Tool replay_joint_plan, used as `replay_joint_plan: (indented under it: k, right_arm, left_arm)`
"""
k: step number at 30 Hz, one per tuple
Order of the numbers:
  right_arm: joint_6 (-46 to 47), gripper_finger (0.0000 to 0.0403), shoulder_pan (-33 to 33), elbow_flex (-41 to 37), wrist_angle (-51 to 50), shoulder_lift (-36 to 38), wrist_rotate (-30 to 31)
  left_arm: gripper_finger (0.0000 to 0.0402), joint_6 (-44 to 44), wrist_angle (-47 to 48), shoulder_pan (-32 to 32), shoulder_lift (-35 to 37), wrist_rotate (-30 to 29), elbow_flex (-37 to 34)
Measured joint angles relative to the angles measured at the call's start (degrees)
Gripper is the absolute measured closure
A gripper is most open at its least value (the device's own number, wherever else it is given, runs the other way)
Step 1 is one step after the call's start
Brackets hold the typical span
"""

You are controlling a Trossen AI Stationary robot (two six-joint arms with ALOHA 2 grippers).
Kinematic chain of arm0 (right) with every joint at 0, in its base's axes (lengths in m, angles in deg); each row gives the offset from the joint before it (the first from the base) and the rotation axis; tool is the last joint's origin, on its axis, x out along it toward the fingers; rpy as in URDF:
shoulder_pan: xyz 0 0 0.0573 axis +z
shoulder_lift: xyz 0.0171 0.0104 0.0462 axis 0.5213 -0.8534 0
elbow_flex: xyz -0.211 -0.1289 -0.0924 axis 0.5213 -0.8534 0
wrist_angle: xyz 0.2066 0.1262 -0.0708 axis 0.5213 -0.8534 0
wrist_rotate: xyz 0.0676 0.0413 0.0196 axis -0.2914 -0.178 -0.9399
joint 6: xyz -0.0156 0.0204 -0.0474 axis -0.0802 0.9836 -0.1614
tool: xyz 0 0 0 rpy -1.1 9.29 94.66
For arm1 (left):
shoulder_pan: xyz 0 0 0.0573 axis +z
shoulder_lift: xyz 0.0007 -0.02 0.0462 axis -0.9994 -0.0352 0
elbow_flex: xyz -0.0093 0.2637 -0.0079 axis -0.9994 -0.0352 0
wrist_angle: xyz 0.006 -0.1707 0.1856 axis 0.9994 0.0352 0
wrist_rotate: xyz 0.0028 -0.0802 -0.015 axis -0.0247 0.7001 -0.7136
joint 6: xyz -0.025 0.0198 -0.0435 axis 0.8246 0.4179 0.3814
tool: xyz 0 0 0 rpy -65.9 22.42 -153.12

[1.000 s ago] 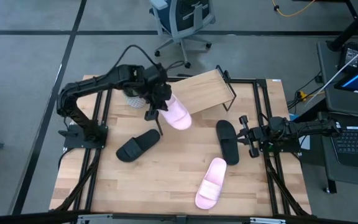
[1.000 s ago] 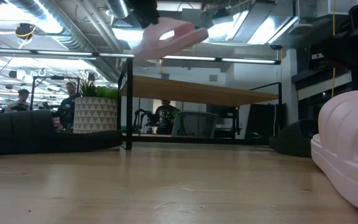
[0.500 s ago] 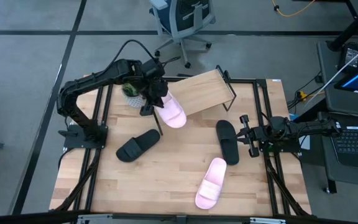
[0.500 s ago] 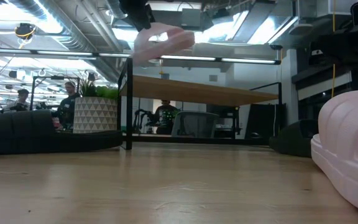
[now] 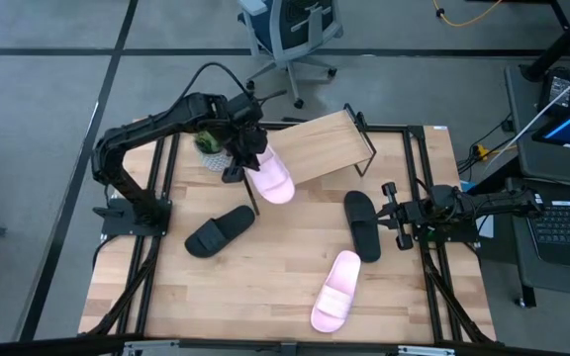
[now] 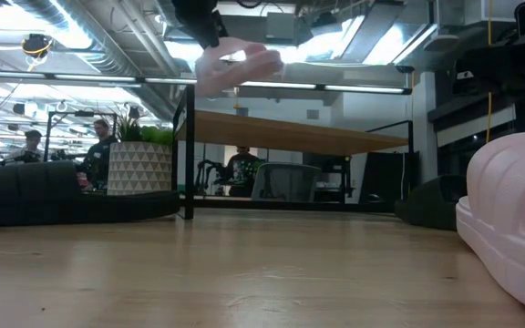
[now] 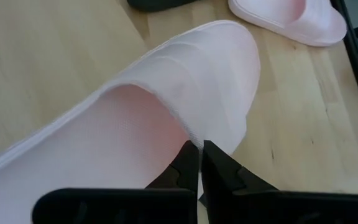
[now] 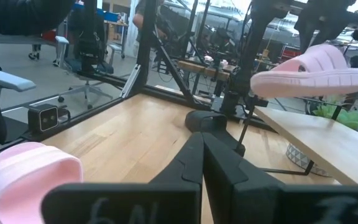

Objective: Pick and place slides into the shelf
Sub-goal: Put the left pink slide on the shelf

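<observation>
A: Four slides visible, one airborne. Left gripper point(image 5: 248, 158) is pinched on the strap edge of a pale pink slide point(image 5: 273, 178), holding it off the worktop point(image 5: 265, 287) at the shelf's point(image 5: 320, 146) low left end. From table height that slide point(image 6: 237, 66) sits above the level of the shelf board point(image 6: 299, 134).

B: Orientation of the held one?

A: Overhead, its long axis runs diagonally, one end by the gripper, the other toward the worktop's middle. From table height it's roughly level, sole down. The left wrist camera shows the fingers point(image 7: 188, 168) closed together on the strap rim.

B: The other three?

A: All flat on the worktop. Black slide point(image 5: 220, 231) on the left: long axis diagonal, one end toward the left arm's base, the other up toward the shelf. Second black slide point(image 5: 363, 225) right of centre: long axis nearly front to back, slightly tilted, just beside the right gripper. Second pink slide point(image 5: 335, 289) near the front edge: long axis diagonal, leaning right toward the far side.

B: Right arm?

A: Right gripper point(image 5: 388, 214) waits raised at the right edge, fingers together, holding nothing. Its wrist camera confirms the fingers point(image 8: 194, 158) are closed.

B: Shelf?

A: Slanted wood board on a black wire frame, long axis angled across the far side. Potted plant point(image 5: 209, 148) sits left of it, partly hidden by the left arm.
</observation>
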Motion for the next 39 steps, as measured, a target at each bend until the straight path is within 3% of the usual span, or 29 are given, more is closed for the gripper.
replay_joint_plan:
  k: [39]
  right_arm:
    - [0.02, 0.0393, 0.01, 0.01, 0.5, 0.0, 0.02]
  left_arm:
    - [0.0401, -0.61, 4.18, 2.6, -2.99, -1.63, -0.01]
